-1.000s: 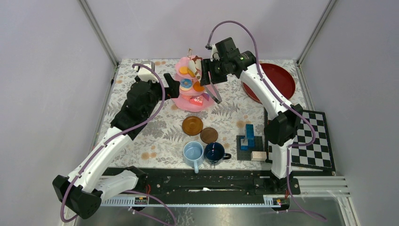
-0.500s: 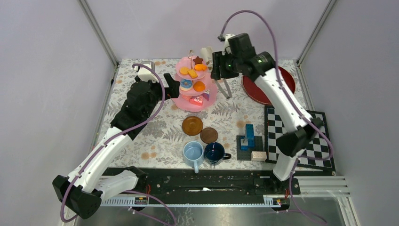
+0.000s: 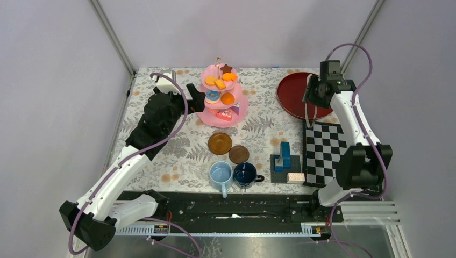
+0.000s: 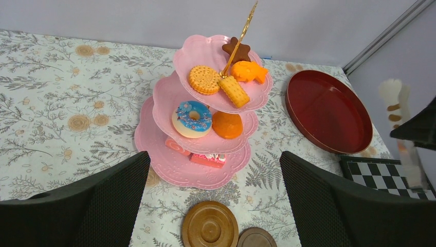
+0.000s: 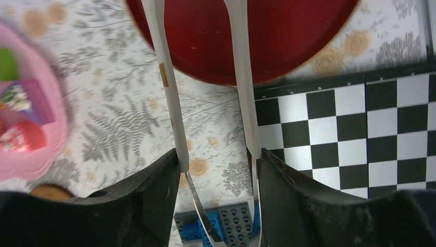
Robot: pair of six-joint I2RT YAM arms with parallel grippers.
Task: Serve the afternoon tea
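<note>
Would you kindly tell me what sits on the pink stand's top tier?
A round biscuit, a finger biscuit, an orange fish and a brown star; the tier hides part of the level beneath.

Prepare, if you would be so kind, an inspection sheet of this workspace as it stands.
Surface: floral tablecloth, lying flat.
Job's things: pink three-tier stand upright, pastries on its tiers; two brown saucers; light-blue mug and dark-blue mug side by side near the arm bases.
Clutter: blue block stack, chequered board, red tray.
End effectors: left end effector open, facing the stand; right end effector part open, holding white tongs, where tray meets board.
Cables: purple cables loop over both arms.
Surroundings: plain walls, metal frame posts.
</note>
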